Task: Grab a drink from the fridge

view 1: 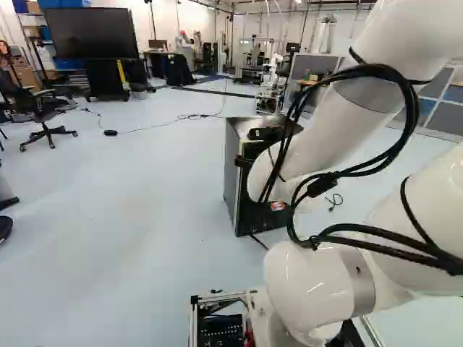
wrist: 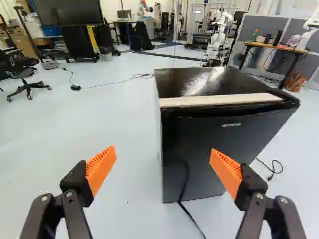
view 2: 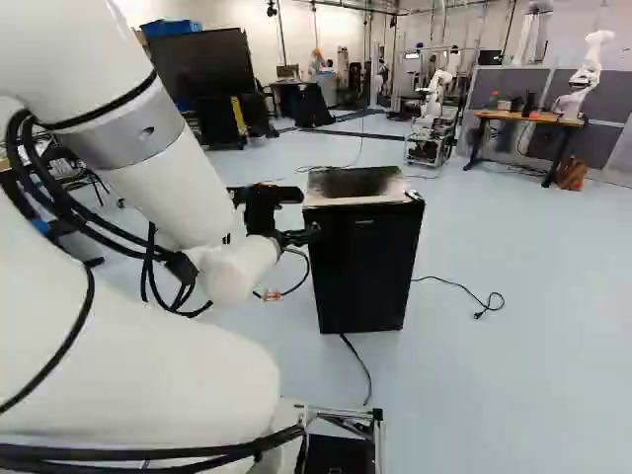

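In the right base view my gripper (view 2: 299, 236) is in front of the black fridge (view 2: 363, 262), overlapping the upper part of its door on the arm's side. The wrist view has the gripper (wrist: 163, 160) open, its orange pads wide apart and nothing between them. Ahead stands the small fridge (wrist: 219, 149), upright with its door closed and a pale strip along the top front edge. One finger lines up with the door, the other with the floor beside the fridge. In the left base view the arm partly covers the fridge (view 1: 233, 173). No drink shows.
A black cable (view 2: 357, 370) runs over the floor from the fridge's foot; another cord (view 2: 474, 301) lies beside it. Farther off are a wooden table (view 2: 528, 118), another robot (view 2: 432, 118), a large screen (view 1: 88, 33) and an office chair (view 1: 45, 119).
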You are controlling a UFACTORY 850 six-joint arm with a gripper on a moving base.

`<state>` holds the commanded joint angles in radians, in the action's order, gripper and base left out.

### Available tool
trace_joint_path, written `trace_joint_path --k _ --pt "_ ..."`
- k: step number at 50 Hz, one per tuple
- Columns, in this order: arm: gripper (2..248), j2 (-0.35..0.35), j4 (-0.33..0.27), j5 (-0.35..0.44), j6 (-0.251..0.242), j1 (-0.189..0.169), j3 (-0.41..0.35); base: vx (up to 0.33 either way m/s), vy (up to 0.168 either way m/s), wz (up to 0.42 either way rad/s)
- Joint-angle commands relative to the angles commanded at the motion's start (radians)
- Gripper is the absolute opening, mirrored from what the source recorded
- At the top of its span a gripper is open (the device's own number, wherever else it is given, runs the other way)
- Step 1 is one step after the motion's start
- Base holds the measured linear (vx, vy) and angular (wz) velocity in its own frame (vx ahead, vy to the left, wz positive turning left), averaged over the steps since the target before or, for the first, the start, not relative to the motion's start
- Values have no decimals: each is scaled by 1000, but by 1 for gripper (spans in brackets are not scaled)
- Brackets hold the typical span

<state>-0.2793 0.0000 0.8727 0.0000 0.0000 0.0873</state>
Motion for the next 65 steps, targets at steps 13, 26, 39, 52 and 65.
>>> trace_joint_path --k 13,26,39,52,65 --pt "247 0 0 0 0 0 0 0 0 0" --pt "247 0 0 0 0 0 0 0 0 0" --pt "247 2 0 0 0 5 1 0 0 0" --pt "247 37 0 0 0 32 31 0 0 0" --pt "247 85 14 0 0 74 74 0 0 0"
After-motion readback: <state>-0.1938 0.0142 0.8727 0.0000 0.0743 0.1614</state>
